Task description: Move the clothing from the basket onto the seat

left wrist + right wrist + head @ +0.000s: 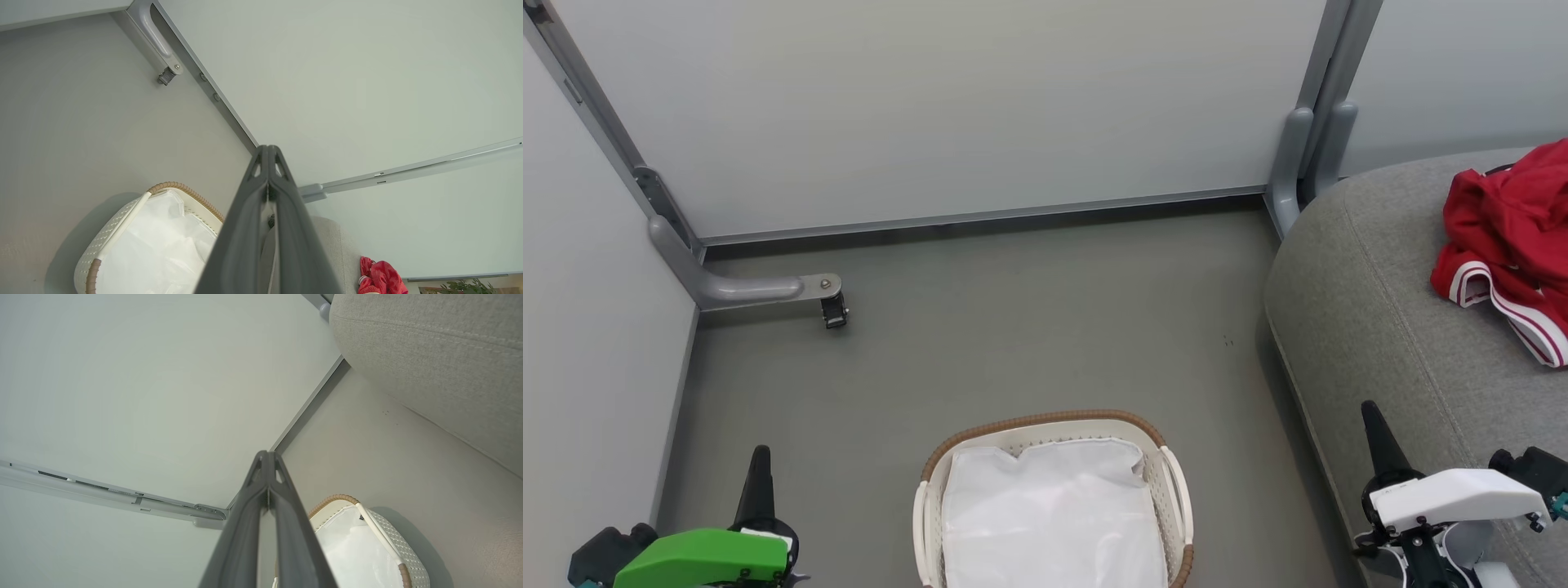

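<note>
Fingers of the left gripper (760, 457) were pressed flat together with nothing between them, left of the basket (1045, 420) and over the floor (1013, 327). The green wrist housing (711, 559) behind them was cut off by the frame edge. The right gripper (1370, 416) was likewise closed on nothing, right of the basket, over the near edge of the seat (1364, 310).

From the head camera I saw just the far part of the basket, as the rest ran off the bottom edge. A white sheet (1049, 514) covered its inside, so I could not tell what lay beneath.

The clothing (1511, 229) lay crumpled on the seat, well right of the basket and beyond it, apart from both grippers. White-striped trim showed at its hem, and its right part ran out of frame. I could not make out any mark on it. In the left wrist view my own fingers hid the basket's right side.
</note>
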`<state>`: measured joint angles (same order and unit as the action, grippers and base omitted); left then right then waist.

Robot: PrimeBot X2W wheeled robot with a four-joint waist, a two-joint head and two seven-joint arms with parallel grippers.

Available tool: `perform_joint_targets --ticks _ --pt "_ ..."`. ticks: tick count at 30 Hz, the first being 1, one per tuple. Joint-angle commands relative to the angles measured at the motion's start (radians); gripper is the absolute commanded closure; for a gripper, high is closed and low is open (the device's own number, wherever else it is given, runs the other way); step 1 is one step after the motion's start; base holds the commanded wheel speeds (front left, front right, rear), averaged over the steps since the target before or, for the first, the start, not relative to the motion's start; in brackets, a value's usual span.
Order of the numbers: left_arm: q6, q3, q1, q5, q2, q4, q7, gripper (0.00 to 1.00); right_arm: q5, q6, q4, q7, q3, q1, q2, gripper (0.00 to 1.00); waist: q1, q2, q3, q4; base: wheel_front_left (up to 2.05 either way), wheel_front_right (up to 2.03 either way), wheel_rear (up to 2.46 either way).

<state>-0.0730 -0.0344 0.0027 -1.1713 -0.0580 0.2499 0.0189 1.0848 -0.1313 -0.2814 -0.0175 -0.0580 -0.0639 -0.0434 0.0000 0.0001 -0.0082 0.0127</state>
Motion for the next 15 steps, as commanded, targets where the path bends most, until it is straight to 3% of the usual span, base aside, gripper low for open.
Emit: perform_joint_targets --ticks 1,15 --pt "-0.009 -0.009 -0.031 -0.022 -0.002 -0.01 -0.007 1.0 0.029 0.0 0.014 0.006 -0.006 -0.021 -0.006 1.0 0.0 -0.0001 0.0 0.0 0.0 0.0 0.0" --pt "-0.024 -0.029 -0.055 -0.137 0.0 -0.009 -0.042 1.0 0.166 0.001 0.021 0.042 -0.02 -0.03 -0.007 1.0 0.0 -0.0001 0.003 -0.003 0.0 0.0 0.0"
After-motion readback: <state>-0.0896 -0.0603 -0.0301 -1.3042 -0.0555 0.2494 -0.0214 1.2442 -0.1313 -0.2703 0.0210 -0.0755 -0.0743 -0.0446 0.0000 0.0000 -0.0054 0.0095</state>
